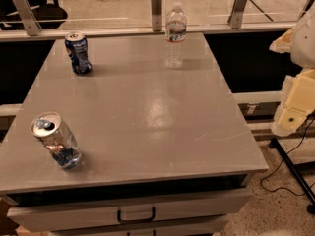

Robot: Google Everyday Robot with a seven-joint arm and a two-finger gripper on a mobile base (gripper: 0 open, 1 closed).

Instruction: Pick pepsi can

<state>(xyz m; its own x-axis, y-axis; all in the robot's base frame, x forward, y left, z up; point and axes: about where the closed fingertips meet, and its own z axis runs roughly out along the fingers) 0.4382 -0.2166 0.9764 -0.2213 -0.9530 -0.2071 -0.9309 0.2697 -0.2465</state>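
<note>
The pepsi can (78, 53) is a small dark blue can with white markings and a silver top. It stands upright at the far left corner of the grey tabletop (147, 112). My gripper (294, 107) shows as cream-coloured parts at the right edge of the view, beside the table's right side and off its surface. It is far to the right of the pepsi can and holds nothing that I can see.
A clear plastic water bottle (175, 35) stands at the far right of the table. A silver can with blue at its base (56, 140) stands near the front left edge. A drawer with a handle (135, 214) is below. A black cable and stand (290, 163) lie on the floor at right.
</note>
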